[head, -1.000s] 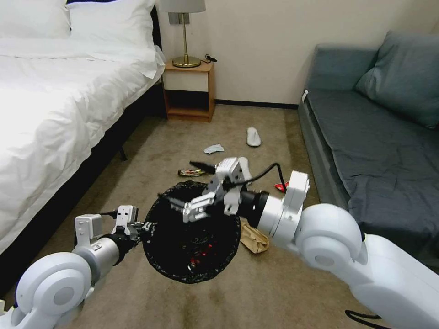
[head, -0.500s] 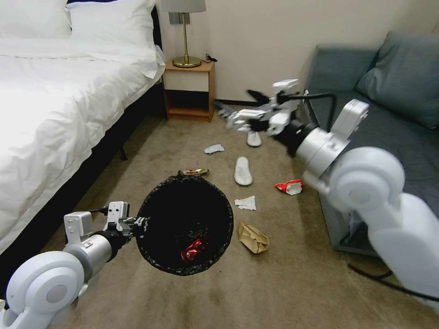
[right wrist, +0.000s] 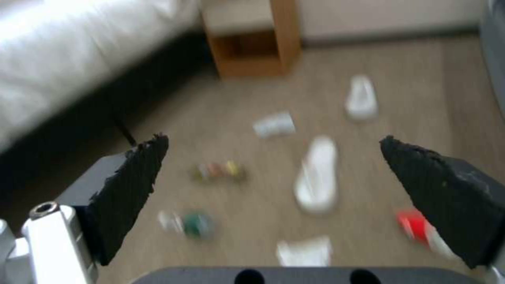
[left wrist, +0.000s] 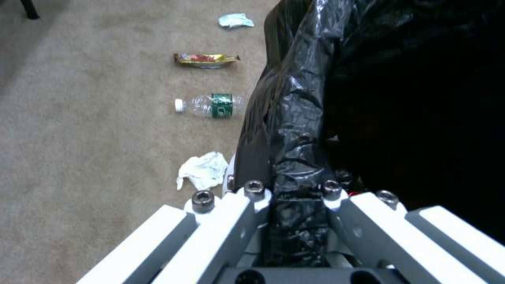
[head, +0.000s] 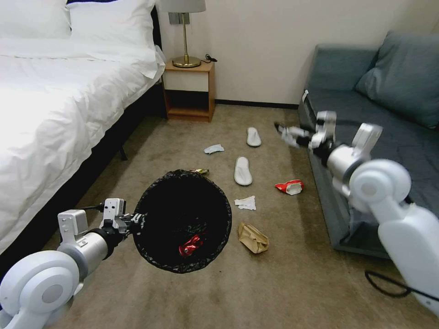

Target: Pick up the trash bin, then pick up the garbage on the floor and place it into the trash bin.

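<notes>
Collection is under way: left gripper (left wrist: 297, 197) has its jaws clamped on the bagged rim of the trash bin (head: 183, 221), held above the carpet with a red wrapper (head: 190, 245) inside. Right gripper (head: 286, 132) hangs jaws apart, empty, by the sofa (head: 379, 137). Next, judging by the floor, comes a descent onto litter such as the brown paper bag (head: 253, 237). The bin hides most of the gold wrapper (head: 200, 171).

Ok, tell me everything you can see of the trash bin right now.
The trash bin is round, lined with a crinkled glossy black plastic bag folded over its rim. The left tool is clamped on the rim at the side nearest the bed, holding the bin off the carpet, its mouth tipped toward the camera. The inside is dark, with a red wrapper lying at the bottom. Nothing else touches it.
</notes>
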